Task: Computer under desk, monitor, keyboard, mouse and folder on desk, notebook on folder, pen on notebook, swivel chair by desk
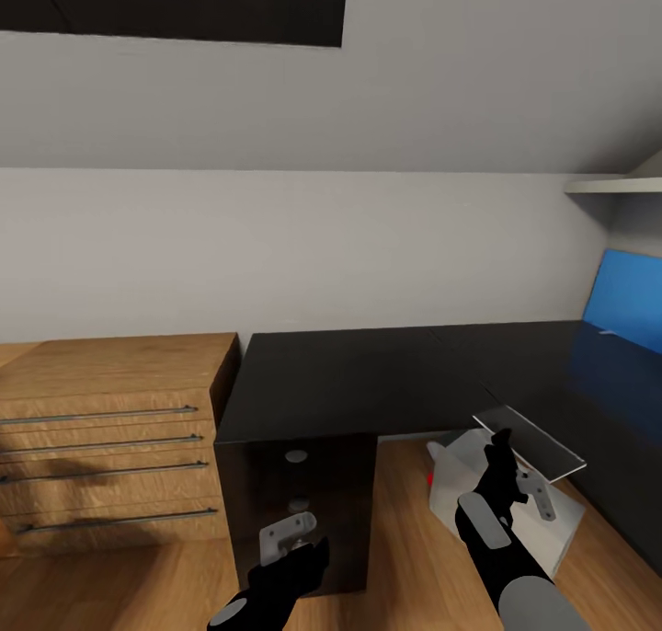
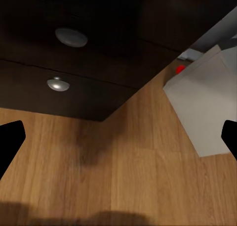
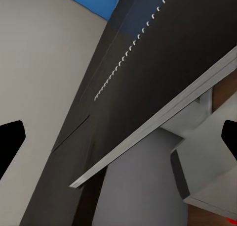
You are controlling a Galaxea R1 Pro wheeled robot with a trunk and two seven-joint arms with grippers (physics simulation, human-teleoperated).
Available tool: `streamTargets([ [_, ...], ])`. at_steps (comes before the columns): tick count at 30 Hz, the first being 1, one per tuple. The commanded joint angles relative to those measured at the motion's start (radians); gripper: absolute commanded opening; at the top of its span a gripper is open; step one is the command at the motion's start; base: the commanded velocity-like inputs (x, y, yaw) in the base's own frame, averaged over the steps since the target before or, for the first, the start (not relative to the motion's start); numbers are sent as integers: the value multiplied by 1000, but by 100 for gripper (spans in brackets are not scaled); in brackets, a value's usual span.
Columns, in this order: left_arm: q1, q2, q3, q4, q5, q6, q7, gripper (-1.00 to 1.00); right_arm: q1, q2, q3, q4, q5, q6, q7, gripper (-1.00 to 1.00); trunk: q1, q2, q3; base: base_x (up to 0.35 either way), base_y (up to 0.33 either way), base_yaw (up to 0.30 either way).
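Note:
The black desk [image 1: 368, 373] stands against the white wall, and the stretch of its top in front of me is bare. At its far right a flat blue panel [image 1: 630, 309] stands upright; it looks like the monitor's screen. A white-grey computer case [image 1: 478, 470] with a red light [image 1: 430, 477] sits on the floor under the desk, also in the left wrist view [image 2: 207, 102]. My right gripper [image 1: 501, 447] hangs open just above a dark spiral-bound notebook [image 1: 529, 442] jutting over the case. My left gripper [image 1: 308, 544] is open, low before the desk's black cabinet.
A wooden chest of drawers [image 1: 110, 429] with metal bar handles stands against the desk's left side. The desk's cabinet front [image 2: 59, 48] carries three round silver knobs [image 2: 71, 36]. Wood floor [image 2: 118, 176] spreads below both arms. A white shelf [image 1: 611, 186] hangs high on the right.

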Motion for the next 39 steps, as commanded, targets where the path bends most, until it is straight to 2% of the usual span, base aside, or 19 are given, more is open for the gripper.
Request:
streamTargets([
  [1, -1, 1, -1, -1, 2, 5, 7, 100, -1, 1, -2, -1, 1, -1, -3, 100, 0, -1, -1, 113, -16, 0],
  [7, -1, 1, -1, -1, 3, 5, 7, 100, -1, 1, -2, -1, 1, 0, -3, 100, 0, -1, -1, 180, -40, 0],
  [38, -1, 1, -1, -1, 4, 5, 9, 100, -1, 0, -2, -1, 1, 0, -4, 100, 0, -1, -1, 33, -6, 0],
  [39, -1, 1, -1, -1, 4, 5, 9, 100, -1, 0, -2, -1, 1, 0, -4, -100, 0, -1, -1, 0, 0, 0],
])
